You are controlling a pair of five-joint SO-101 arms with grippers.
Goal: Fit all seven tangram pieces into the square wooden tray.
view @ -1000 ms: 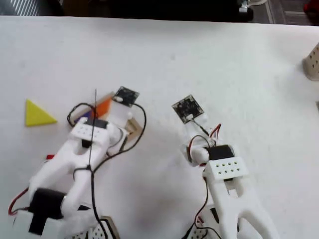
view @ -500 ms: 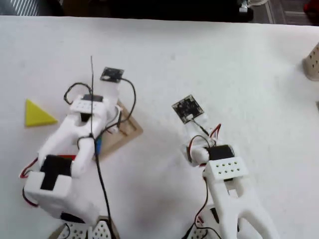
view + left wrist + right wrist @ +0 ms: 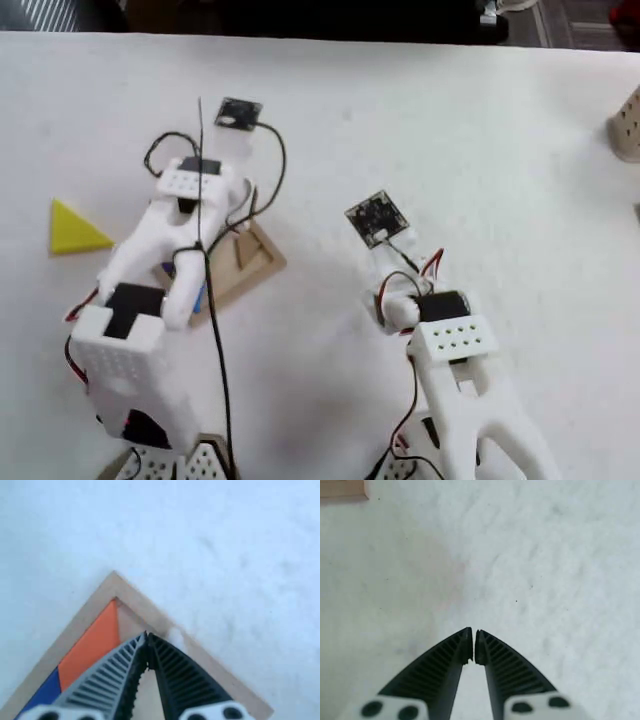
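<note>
The square wooden tray [image 3: 258,262] lies under my left arm [image 3: 185,215], one corner jutting out to the right. Its far corner rim [image 3: 131,594] also appears in the left wrist view. An orange piece [image 3: 92,642] lies inside along the rim, with a blue piece [image 3: 42,695] next to it. My left gripper [image 3: 146,640] is shut and holds nothing, its tips just above the tray floor beside the orange piece. A yellow triangle [image 3: 75,228] lies on the table left of the tray. My right gripper [image 3: 473,636] is shut over bare table, right of the tray corner [image 3: 342,490].
The right arm [image 3: 440,335] stands to the right of the tray. A perforated beige object [image 3: 627,125] sits at the table's right edge. The table's far edge runs along the top of the high view.
The left arm has swung its wrist away from me and a little right, across the tray. The right arm has not moved.
</note>
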